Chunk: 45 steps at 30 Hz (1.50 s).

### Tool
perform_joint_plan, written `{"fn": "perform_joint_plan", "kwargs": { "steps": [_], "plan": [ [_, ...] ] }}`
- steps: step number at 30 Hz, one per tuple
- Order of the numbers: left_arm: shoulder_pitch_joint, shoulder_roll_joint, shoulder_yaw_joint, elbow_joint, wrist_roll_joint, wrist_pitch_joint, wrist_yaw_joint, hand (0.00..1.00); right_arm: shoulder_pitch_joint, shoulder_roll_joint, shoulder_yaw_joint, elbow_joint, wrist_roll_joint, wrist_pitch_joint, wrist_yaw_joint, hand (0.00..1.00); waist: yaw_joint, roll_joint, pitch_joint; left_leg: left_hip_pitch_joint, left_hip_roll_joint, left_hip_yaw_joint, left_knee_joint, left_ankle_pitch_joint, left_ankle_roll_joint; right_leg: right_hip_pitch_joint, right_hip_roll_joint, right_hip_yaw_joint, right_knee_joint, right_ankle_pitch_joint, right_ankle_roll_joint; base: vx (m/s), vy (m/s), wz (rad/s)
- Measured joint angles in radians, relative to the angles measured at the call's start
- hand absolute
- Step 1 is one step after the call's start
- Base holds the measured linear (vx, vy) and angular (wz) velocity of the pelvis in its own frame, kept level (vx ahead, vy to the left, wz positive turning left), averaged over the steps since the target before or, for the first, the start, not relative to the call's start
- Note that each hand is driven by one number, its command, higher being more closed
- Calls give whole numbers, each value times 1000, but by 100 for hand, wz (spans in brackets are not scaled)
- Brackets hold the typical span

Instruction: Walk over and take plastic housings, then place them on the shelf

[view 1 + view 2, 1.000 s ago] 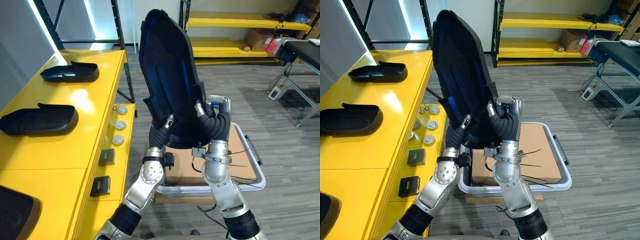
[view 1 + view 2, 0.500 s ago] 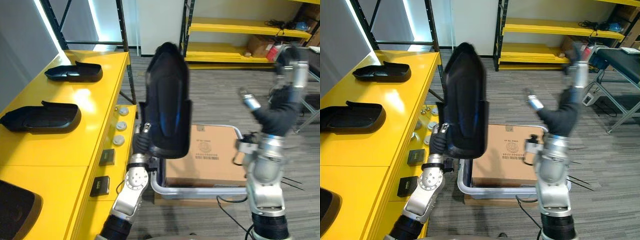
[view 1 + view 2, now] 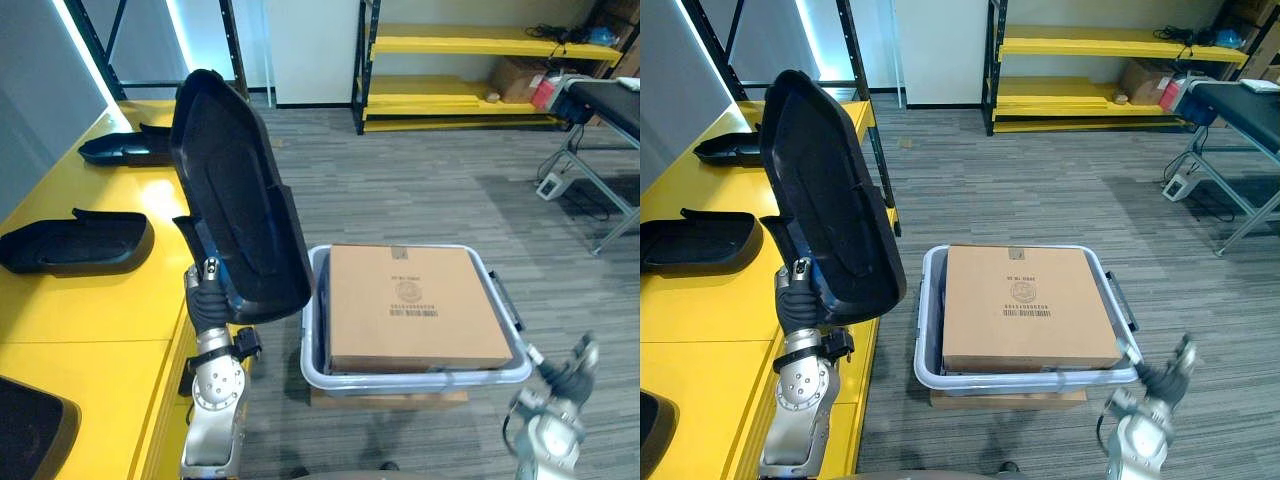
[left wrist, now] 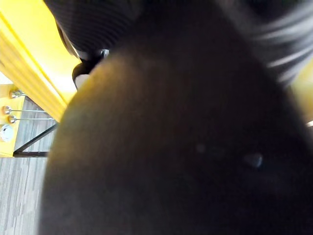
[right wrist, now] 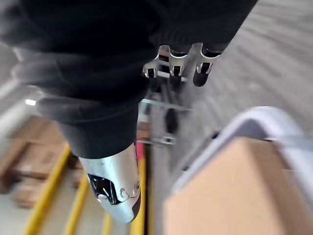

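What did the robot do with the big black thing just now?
The right hand let go of the black housing and dropped low, open. The left hand, gripping it alone, swung it left toward the yellow shelf. The other housings and the cardboard box stayed put.

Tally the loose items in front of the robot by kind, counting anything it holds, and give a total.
Black plastic housings: 4, one held in the left robot hand, three on the yellow table
Grey tote: 1
Cardboard box: 1, inside the tote
Total: 6
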Motion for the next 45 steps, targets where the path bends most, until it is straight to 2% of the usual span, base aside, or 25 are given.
{"fn": "perform_joint_plan", "kwargs": {
  "steps": [3,8,15,17,18,19,21,22,23,25,29,30,31,32,33,34,35,36,37,38,39,40,41,43,45],
  "plan": [
    [33,-17,-3,-11,-1,-6,-22,100,48,32,63,144,2,15,56,0,0,10,1,8,0,-23,1,0,0,21,-1,-24,3,-8,1,-1,-16,19],
    [64,-23,-18,-30,-2,-10,-42,100,55,64,165,294,1,47,119,0,12,-3,16,8,-2,-102,3,-2,-8,46,-11,-101,58,-58,3,-24,-53,54],
    [60,-26,-56,-132,-3,-10,-42,100,-7,70,283,330,-4,50,135,0,64,-14,84,-117,-71,-367,152,-1,-15,87,-77,-396,199,-152,14,17,-39,132],
    [51,-33,-73,-177,-3,-17,-40,100,-40,67,284,329,-4,49,113,0,89,-16,104,-189,-107,-432,225,-15,-39,88,-112,-510,257,-186,12,-16,-12,148],
    [51,-34,-71,-184,-4,-21,-37,100,-48,67,284,329,-5,50,113,0,94,-17,107,-209,-103,-401,236,-53,-43,91,-119,-536,267,-191,10,-85,15,143],
    [48,-34,-63,-186,-5,-28,-37,100,-67,67,293,323,-7,50,112,0,94,-17,121,-244,-38,-216,271,-113,-43,121,-125,-590,272,-193,10,-79,19,150],
    [48,-35,-76,-183,-5,-29,-39,100,-65,58,305,321,-24,49,99,0,84,-8,125,-262,71,55,317,-107,-34,163,-126,-658,280,-193,11,-5,31,149],
    [48,-35,-79,-183,-5,-31,-38,100,-64,58,306,322,-38,50,92,0,87,-12,121,-266,130,222,336,-108,-28,183,-127,-701,280,-193,11,105,51,121],
    [42,-29,-81,-172,-5,-46,-38,100,-73,53,309,333,-42,51,91,0,85,-23,112,-267,157,343,340,-108,-24,195,-131,-737,266,-190,13,127,53,102],
    [30,-18,-92,-158,-16,-52,-40,100,-97,38,315,345,-54,57,86,0,86,-30,102,-283,146,388,341,-83,12,194,-143,-774,242,-174,31,153,71,74],
    [11,-13,-96,-84,-33,-57,-43,100,-151,25,300,412,-71,91,39,0,85,-35,99,-278,84,336,328,-91,41,219,-170,-819,243,-128,-6,151,123,49],
    [9,-13,-97,-69,-42,-57,-43,100,-141,12,300,426,-74,97,30,0,84,-33,99,-258,66,320,317,-94,46,215,-209,-817,324,-118,-22,210,168,42],
    [8,-14,-98,-59,-42,-57,-43,100,-136,2,300,432,-80,116,24,0,81,-29,99,-237,54,292,301,-96,48,203,-243,-798,420,-104,-72,236,164,60],
    [5,-15,-114,-54,-43,-56,-41,100,-126,-14,300,439,-80,146,22,0,72,-22,100,-208,48,246,277,-96,49,160,-280,-701,567,-77,-157,236,130,91],
    [-12,4,-131,-45,-42,-59,-39,100,-115,-22,300,448,-80,164,22,0,58,-19,101,-194,49,196,263,-93,46,79,-242,-502,676,-173,-151,189,64,98],
    [-22,11,-137,-34,-42,-60,-39,100,-106,-22,300,449,-81,167,22,0,53,-19,101,-186,49,175,257,-90,44,42,-207,-408,701,-214,-143,150,19,101],
    [-36,18,-140,-6,-41,-59,-38,100,-87,-19,300,449,-82,172,22,0,49,-14,104,-157,47,148,243,-84,41,-24,-122,-227,713,-286,-128,106,-9,69],
    [-36,18,-140,5,-41,-59,-36,100,-80,-20,301,446,-83,172,23,0,43,-15,104,-141,44,133,237,-83,40,-48,-81,-150,706,-316,-124,114,-33,82],
    [-36,18,-147,24,-41,-59,-36,100,-66,-19,304,437,-85,175,24,0,26,-14,103,-116,38,100,230,-78,33,-91,-10,-13,675,-365,-120,84,-69,95],
    [-36,18,-172,28,-39,-59,-33,100,-40,-17,304,434,-85,175,21,0,11,-18,98,-115,30,57,233,-71,22,-126,49,81,610,-389,-97,68,-88,112],
    [-37,18,-188,28,-37,-59,-27,100,-23,-17,304,426,-85,174,21,0,2,-22,95,-118,21,33,236,-66,20,-137,62,109,562,-387,-90,49,-115,129],
    [-40,18,-219,28,-36,-59,-20,100,6,-14,304,421,-84,170,20,0,5,-36,93,-118,-5,-4,236,-59,10,-150,55,129,453,-318,-93,47,-143,121],
    [-36,11,-238,38,-33,-59,-20,100,30,-9,304,417,-83,168,17,0,9,-30,84,-119,-12,-34,235,-53,-1,-149,48,108,454,-290,-73,49,-143,99],
    [-18,3,-241,35,-21,-59,-21,100,64,-9,306,385,-81,169,21,0,24,2,65,-143,22,-47,239,-64,-20,-123,73,67,389,-264,-89,-38,-163,38],
    [-18,-5,-238,30,-16,-59,-23,100,67,-12,313,382,-81,170,31,0,31,17,55,-145,58,-42,236,-62,-27,-96,101,37,325,-229,-104,-56,-126,19]
  ]
}}
